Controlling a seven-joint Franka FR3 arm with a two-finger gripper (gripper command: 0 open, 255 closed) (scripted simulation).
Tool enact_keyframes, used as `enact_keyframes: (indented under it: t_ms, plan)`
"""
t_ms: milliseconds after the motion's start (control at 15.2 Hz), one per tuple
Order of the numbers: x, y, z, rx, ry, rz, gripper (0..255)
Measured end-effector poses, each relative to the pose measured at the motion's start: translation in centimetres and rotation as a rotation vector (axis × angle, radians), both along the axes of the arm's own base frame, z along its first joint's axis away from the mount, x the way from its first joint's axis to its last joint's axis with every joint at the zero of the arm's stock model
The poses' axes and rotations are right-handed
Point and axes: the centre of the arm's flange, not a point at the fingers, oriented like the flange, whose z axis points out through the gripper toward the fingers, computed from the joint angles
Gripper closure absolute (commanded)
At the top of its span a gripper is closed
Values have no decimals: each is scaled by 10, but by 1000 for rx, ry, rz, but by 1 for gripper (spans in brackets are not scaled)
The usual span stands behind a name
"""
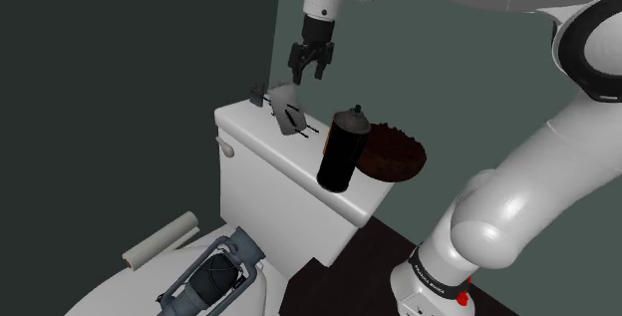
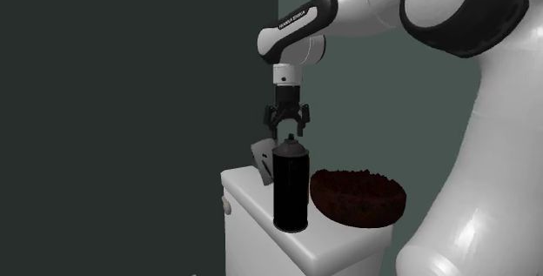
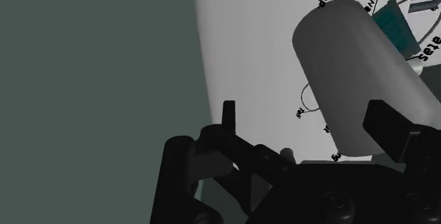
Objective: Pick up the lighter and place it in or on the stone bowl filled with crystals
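Gripper (image 1: 310,73), fingers spread & pinching nothing, hangs right over the grey, rounded, tilted lighter (image 1: 288,108). Tips are just above its top end, not touching. In the wrist view the lighter's grey barrel (image 3: 353,67) lies ahead of the gripper, close by one black finger (image 3: 392,127), no clasp. Lighter rests on the white toilet tank lid (image 1: 249,125) beneath the gripper. Lower & off to the gripper's side, twd the stand, is a tall black spray can (image 1: 341,150). Just past it is the dark brown round bowl heaped w/ dark crystals (image 1: 399,169); can't tell if can & bowl touch. Progress, my read: approach abt done. Grasp, lift, carry past the can & release into the bowl are all left.
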Motion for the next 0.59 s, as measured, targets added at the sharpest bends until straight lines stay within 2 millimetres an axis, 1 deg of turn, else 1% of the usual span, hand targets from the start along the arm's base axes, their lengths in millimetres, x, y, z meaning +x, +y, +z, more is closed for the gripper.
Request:
enact_keyframes:
  t_ms: [132,198,330,528,594]
  plan:
    - [19,11,-2,0,-18,13,0]
    - [30,12,-8,1,-9,18,0]
    - [57,19,-32,-10,32,22,0]
    - [95,27,-53,-17,39,31,0]
    - [108,32,-57,-18,38,33,0]
